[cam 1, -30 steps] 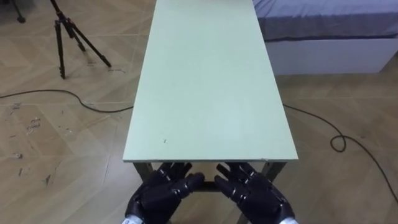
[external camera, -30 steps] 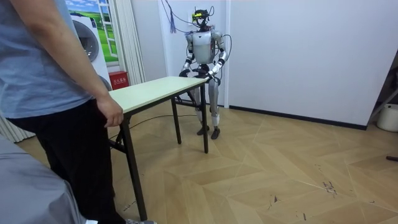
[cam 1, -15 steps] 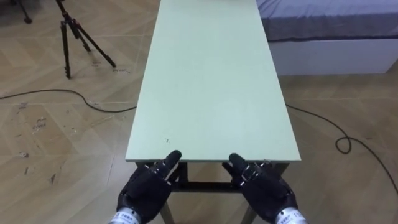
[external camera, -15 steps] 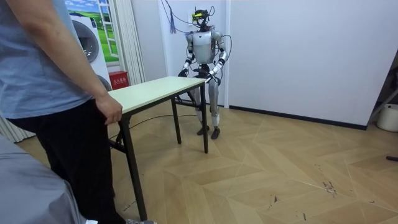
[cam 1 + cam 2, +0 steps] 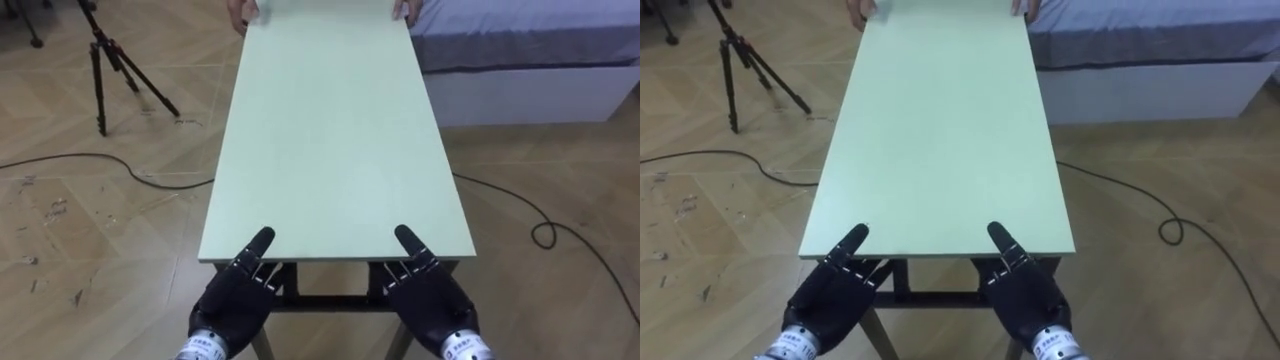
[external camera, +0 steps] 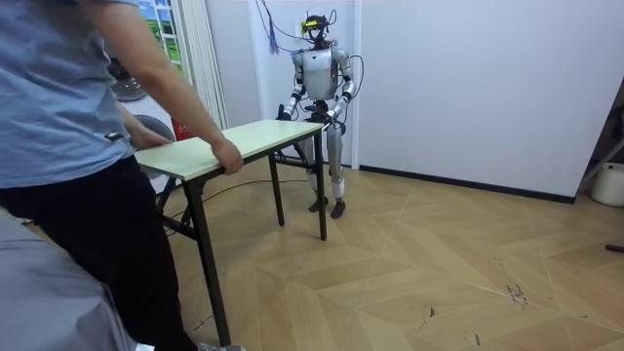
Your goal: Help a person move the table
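A black metal tripod (image 5: 97, 75) stood on the pale herringbone wood floor (image 5: 90, 230), well apart from a low white-based bed (image 5: 530, 95) with a grey cover. A white tub (image 6: 609, 183) sat against the wall.

No lettering, number or sign can be read on the table (image 5: 330, 130) or anything near it.

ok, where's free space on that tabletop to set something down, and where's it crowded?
The whole middle of the table is bare, from long edge to long edge. Crowded only at the ends: the left hand and right hand at the near edge, the person's hands at the two far corners.
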Controlling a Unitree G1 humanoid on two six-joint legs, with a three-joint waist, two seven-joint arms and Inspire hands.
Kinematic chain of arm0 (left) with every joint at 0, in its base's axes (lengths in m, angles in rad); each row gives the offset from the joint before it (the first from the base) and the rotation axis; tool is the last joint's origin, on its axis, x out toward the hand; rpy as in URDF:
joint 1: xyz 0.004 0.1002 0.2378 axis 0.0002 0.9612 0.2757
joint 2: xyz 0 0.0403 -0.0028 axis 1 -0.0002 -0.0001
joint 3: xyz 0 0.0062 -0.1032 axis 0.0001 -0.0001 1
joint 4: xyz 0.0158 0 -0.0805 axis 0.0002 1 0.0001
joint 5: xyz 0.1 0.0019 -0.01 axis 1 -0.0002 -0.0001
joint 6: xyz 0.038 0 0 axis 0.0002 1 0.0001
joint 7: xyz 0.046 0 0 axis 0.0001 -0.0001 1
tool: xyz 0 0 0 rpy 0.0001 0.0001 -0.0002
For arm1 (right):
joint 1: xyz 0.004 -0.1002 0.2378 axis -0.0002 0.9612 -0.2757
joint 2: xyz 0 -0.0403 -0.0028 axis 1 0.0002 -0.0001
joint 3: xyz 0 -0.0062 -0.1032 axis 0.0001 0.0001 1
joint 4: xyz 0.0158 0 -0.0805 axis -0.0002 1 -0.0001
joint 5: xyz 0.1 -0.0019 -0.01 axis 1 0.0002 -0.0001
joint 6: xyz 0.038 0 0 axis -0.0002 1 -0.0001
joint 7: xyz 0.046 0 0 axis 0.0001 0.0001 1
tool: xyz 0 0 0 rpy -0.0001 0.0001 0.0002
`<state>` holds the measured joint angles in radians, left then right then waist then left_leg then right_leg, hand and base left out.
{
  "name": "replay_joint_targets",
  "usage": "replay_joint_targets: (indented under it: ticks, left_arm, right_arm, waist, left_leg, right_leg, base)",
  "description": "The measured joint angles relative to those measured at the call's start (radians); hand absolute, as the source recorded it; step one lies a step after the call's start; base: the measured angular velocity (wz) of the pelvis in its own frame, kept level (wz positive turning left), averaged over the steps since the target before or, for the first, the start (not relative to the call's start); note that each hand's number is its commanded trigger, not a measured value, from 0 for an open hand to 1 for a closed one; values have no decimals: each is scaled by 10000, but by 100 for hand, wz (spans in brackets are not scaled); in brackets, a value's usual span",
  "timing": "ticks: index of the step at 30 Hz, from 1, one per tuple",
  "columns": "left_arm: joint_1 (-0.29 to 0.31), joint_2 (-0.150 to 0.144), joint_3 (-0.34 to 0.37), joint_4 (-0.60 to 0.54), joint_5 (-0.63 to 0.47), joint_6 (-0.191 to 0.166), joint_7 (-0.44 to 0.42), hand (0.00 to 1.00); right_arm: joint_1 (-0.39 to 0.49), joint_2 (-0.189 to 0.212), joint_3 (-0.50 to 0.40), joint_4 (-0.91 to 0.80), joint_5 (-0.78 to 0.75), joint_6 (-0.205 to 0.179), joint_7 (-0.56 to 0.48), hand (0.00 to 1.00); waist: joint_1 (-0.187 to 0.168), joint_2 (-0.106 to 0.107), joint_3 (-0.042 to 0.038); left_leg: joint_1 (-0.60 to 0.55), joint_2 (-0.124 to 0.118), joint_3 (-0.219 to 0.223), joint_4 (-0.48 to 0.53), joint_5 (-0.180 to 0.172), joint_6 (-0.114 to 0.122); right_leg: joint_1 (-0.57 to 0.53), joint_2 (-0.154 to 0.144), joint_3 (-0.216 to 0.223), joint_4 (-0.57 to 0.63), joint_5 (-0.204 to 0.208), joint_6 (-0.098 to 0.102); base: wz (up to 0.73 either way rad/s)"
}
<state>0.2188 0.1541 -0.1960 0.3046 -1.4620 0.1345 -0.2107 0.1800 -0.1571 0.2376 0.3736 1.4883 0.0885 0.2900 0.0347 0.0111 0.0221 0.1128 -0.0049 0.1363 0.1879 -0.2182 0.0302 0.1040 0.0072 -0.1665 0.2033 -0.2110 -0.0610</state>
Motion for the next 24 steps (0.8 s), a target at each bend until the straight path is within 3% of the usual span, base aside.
replay_joint_targets:
  ticks: [5,12,16,19,20,21,22,23,24]
  left_arm:
    - [-11,-200,185,117,-10,158,21,0]
    - [-71,-304,235,116,-408,178,177,0]
    - [-135,-345,253,116,-441,185,373,0]
    - [-203,-597,409,117,-568,192,548,0]
    - [-251,-610,427,117,-577,192,643,9]
    - [-292,-610,430,116,-577,191,729,33]
    - [-298,-611,429,115,-577,192,747,67]
    - [-310,-617,429,114,-577,191,769,100]
    - [-316,-617,429,112,-577,191,778,100]
  right_arm:
    - [1,99,-238,3,288,-15,-63,0]
    - [0,159,-244,10,817,-21,-92,0]
    - [-1,243,-328,19,860,-16,-187,0]
    - [-9,560,-637,21,860,7,-229,0]
    - [-44,603,-652,19,860,-5,-254,0]
    - [-56,598,-655,11,860,-6,-254,0]
    - [-62,597,-655,11,860,-5,-257,38]
    - [-66,596,-658,11,860,-9,-260,100]
    - [-71,597,-658,10,860,-11,-260,100]
  waist:
    - [-7,104,-54]
    - [-40,108,-57]
    - [-52,129,-43]
    - [-52,199,16]
    - [-65,224,38]
    - [-78,226,39]
    - [-82,226,39]
    - [-91,226,38]
    - [-97,229,36]
  left_leg:
    - [14,-9,-1,10,1,-1]
    - [46,-2,-16,5,1,-1]
    - [125,-2,-19,-4,1,-1]
    - [146,-1,-18,-4,1,-1]
    - [138,0,-18,-1,1,0]
    - [121,-1,-17,12,1,0]
    - [111,-2,-17,21,0,0]
    - [74,-4,-18,52,1,0]
    - [40,-4,-21,85,1,0]
  right_leg:
    - [16,1,-1,-92,-1,1]
    - [119,15,0,-143,0,-1]
    - [199,15,5,-127,5,-3]
    - [177,14,17,-55,7,-5]
    - [158,13,20,-26,6,-5]
    - [145,12,21,-24,3,-5]
    - [140,12,21,-32,1,-5]
    - [103,12,18,-82,-1,-5]
    - [78,11,16,-144,-1,-4]
  base:
    - [0]
    - [0]
    - [0]
    - [0]
    - [0]
    - [0]
    - [0]
    - [0]
    - [0]
